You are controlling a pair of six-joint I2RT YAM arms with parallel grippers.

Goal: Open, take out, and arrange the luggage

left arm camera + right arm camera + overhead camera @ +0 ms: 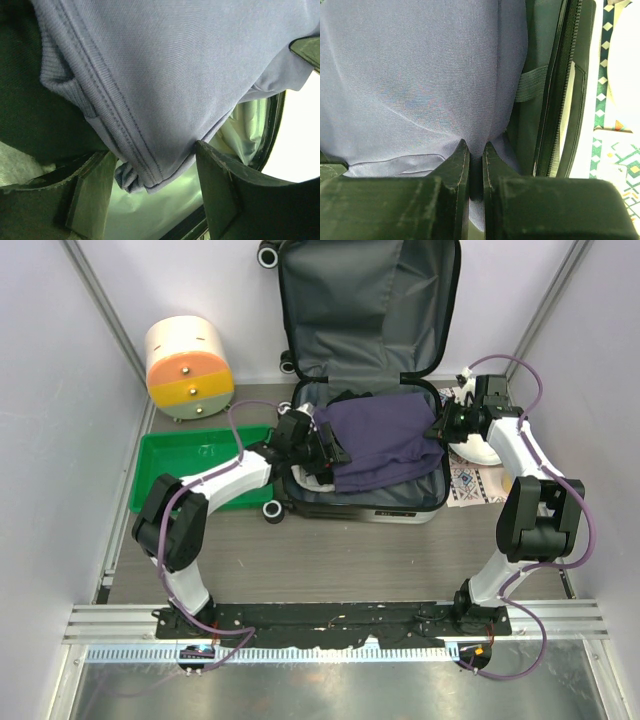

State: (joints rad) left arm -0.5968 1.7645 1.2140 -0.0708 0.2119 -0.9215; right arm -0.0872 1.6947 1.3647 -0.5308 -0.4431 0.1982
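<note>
Open luggage (365, 310) on brown surface (350, 560), white walls (40, 440), green tray (190, 470) left of luggage. Clamping purple garment (385, 440) with right pincer (476, 150); straddling hem with left pincer (152, 160), apart.

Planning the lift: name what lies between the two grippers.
The purple garment spans from left gripper to right gripper, lying in the open luggage; the top view shows it.
</note>
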